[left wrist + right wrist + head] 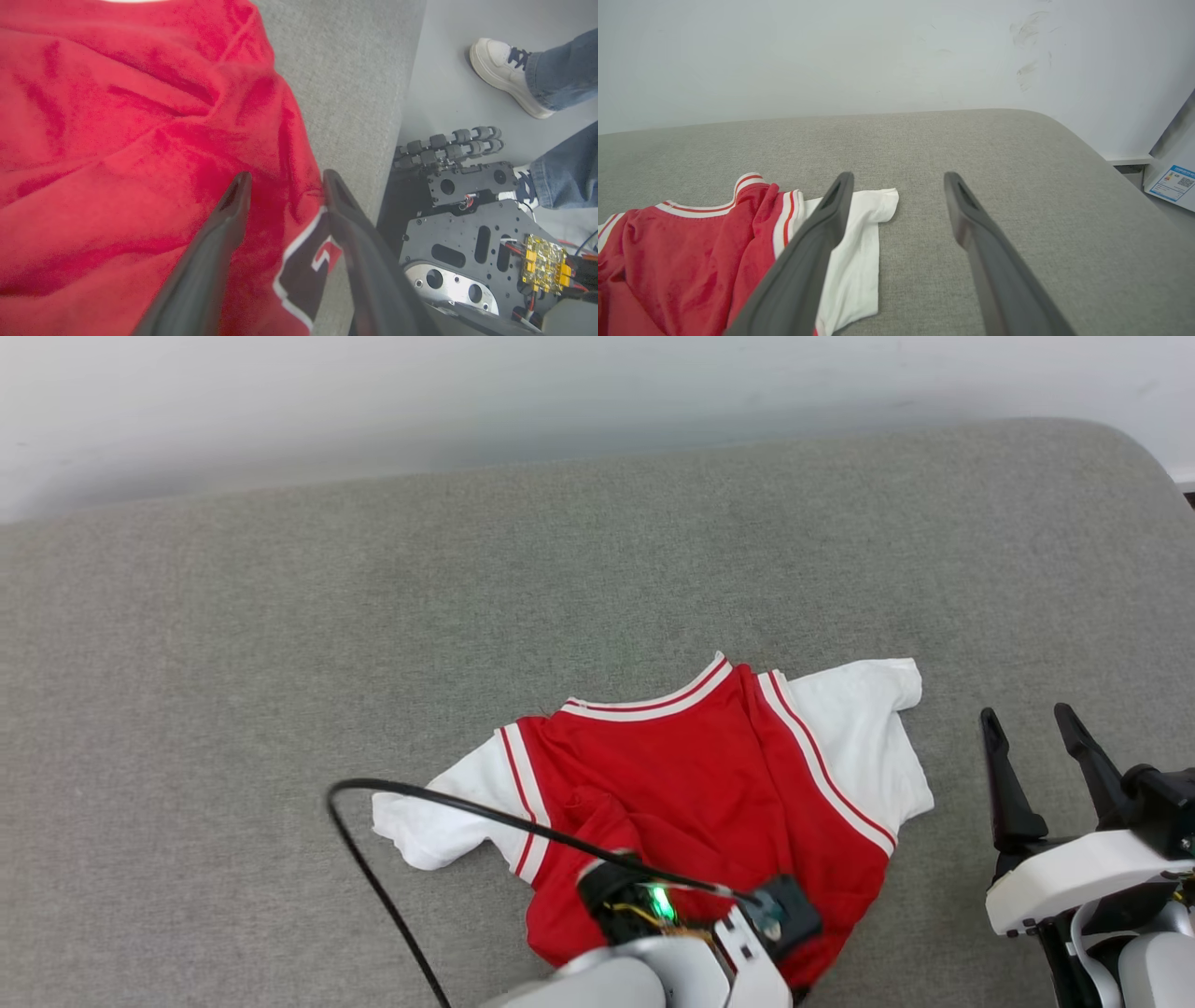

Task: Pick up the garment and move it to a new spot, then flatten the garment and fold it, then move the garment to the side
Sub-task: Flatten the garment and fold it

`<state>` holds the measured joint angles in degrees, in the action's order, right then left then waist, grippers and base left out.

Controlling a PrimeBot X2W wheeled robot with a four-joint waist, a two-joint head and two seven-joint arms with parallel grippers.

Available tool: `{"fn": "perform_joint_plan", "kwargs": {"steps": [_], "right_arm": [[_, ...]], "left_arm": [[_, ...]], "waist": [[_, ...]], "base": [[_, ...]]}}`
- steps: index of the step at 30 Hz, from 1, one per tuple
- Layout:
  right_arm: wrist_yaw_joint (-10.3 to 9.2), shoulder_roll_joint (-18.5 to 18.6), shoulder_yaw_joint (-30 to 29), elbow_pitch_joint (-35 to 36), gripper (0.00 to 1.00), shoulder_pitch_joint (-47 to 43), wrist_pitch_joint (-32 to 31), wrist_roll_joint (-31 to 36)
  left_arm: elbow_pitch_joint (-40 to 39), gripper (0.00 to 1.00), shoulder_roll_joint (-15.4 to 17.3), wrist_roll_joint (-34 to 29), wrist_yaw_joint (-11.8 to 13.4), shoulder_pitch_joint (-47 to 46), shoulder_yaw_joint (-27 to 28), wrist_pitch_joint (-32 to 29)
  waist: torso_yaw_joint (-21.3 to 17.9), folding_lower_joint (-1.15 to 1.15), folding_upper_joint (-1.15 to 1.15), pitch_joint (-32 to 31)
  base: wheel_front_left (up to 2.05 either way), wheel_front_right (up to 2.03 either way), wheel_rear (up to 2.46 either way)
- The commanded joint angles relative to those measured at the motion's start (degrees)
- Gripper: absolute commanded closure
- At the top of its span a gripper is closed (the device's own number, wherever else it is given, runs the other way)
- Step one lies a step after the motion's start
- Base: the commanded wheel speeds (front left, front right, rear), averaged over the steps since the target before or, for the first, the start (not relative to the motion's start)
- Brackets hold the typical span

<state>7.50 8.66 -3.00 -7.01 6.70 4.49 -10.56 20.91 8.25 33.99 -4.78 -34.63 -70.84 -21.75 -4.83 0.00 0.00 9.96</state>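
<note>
1. Grey woven upholstered surface [280, 616]: we find the red jersey shirt with short white sleeves [709, 775] lying rumpled near its front edge.
2. Left gripper [282, 179]: we note its fingers parted over the shirt's lower hem, clamping nothing.
3. Right gripper [1027, 714]: spread wide and empty, near the shirt but apart from it.

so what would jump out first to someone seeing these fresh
A red jersey with white sleeves lies rumpled near the front of the grey cushion. The left tool hangs over its hem, fingers apart; the right tool stands open beside it. A person's white sneaker shows on the floor in the left wrist view.
</note>
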Motion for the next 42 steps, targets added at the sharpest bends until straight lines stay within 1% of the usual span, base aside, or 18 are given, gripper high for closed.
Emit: {"fn": "perform_joint_plan", "kwargs": {"steps": [1, 5, 8, 13, 16, 19, 22, 24, 25, 27, 29, 32, 35, 37, 40, 42], "right_arm": [[-0.02, 0.31, 0.00, 0.06, 0.00, -0.59, 0.05, 0.30], [-0.02, 0.59, 0.14, 0.14, 0.00, -0.86, 0.25, 0.06], [-0.02, 0.95, 0.39, 0.51, 0.00, -1.12, 0.45, -0.27], [-0.02, 1.29, 0.27, 1.86, 0.00, -1.58, 1.09, -1.01], [-0.02, 1.45, 0.32, 3.05, 0.00, -1.93, 2.12, -1.52], [-0.02, 1.04, -0.06, 4.00, 0.00, -2.81, 3.54, -2.44], [-0.02, 0.99, -0.07, 4.95, 0.00, -3.40, 5.10, -3.32], [-0.02, 0.91, -0.03, 5.40, 0.00, -3.92, 5.90, -4.03], [-0.02, 0.92, 0.05, 5.61, 0.00, -4.04, 6.21, -4.29], [-0.02, 0.97, 0.54, 5.83, 0.00, -4.33, 6.70, -4.83], [-0.02, 1.59, 1.51, 5.83, 0.00, -4.66, 7.15, -5.60], [-0.02, 3.01, 2.59, 5.14, 0.00, -5.17, 7.59, -4.88], [-0.02, 3.41, 3.17, 4.94, 0.00, -5.01, 8.07, -5.21], [-0.02, 3.71, 3.36, 4.86, 0.00, -4.88, 8.05, -5.54], [-0.02, 3.96, 3.95, 4.88, 0.00, -4.42, 7.61, -5.42], [-0.02, 4.22, 4.27, 4.93, 0.00, -4.18, 7.28, -5.07]], "left_arm": [[0.05, 0.00, -0.14, 0.04, 0.59, -0.80, 0.92, 1.06], [-0.45, 0.00, 0.51, 0.50, 3.62, -1.66, 5.84, 7.75], [-1.68, 0.00, 2.24, 1.74, 6.31, -1.90, 11.38, 13.94], [-4.86, 0.00, 8.03, 2.47, 10.97, -0.97, 20.57, 24.82], [-6.91, 0.00, 12.82, 2.12, 13.89, 1.14, 25.18, 30.25], [-9.52, 0.00, 16.54, 3.76, 16.64, 4.67, 29.84, 33.87], [-12.56, 0.00, 19.48, 4.70, 19.07, 9.63, 34.47, 36.10], [-14.76, 0.00, 20.40, 4.00, 20.62, 13.61, 37.39, 36.73], [-16.02, 0.00, 20.39, 3.78, 20.96, 15.63, 38.85, 36.90], [-19.71, 0.00, 19.46, 2.11, 21.04, 19.49, 42.90, 37.00], [-22.57, 0.00, 17.78, 1.03, 20.06, 24.01, 46.40, 36.98], [-23.96, 0.00, 15.93, -0.18, 16.82, 28.63, 49.22, 36.93], [-22.65, 0.00, 15.37, -0.45, 13.99, 31.20, 49.71, 36.94], [-21.22, 0.00, 15.70, -0.18, 12.78, 31.77, 49.07, 36.67], [-20.01, 0.00, 16.31, 0.30, 11.83, 30.00, 47.86, 33.51], [-19.77, 0.00, 17.03, 0.47, 11.94, 28.06, 47.26, 29.99]], "waist": [[0.33, 0.00, 0.00, -0.43], [1.24, 0.00, 0.00, -2.16], [2.05, 0.00, 0.00, -3.85], [3.71, 0.00, 0.00, -5.61], [4.70, 0.00, 0.00, -6.08], [5.58, 0.00, 0.00, -6.45], [6.23, 0.00, 0.00, -6.70], [6.48, 0.00, 0.00, -6.77], [6.54, 0.00, 0.00, -6.73], [6.67, 0.00, 0.00, -6.58], [6.78, 0.00, 0.00, -6.43], [6.97, 0.00, 0.00, -6.05], [6.75, 0.00, 0.00, -5.59], [6.50, 0.00, 0.00, -5.11], [6.21, 0.00, 0.00, -3.57], [6.04, 0.00, 0.00, -2.33]], "base": [[0.00, 0.00, 0.00], [0.00, 0.00, 0.00], [0.00, 0.00, 0.00], [0.00, 0.00, 0.00], [0.00, 0.00, 0.00], [0.00, 0.00, 0.00], [0.00, 0.00, 0.00], [0.00, 0.00, 0.00], [0.00, 0.00, 0.00], [0.00, 0.00, 0.00], [0.00, 0.00, 0.00], [0.00, 0.00, 0.00], [0.00, 0.00, 0.00], [0.00, 0.00, 0.00], [0.00, 0.00, 0.00], [0.00, 0.00, 0.00]]}}
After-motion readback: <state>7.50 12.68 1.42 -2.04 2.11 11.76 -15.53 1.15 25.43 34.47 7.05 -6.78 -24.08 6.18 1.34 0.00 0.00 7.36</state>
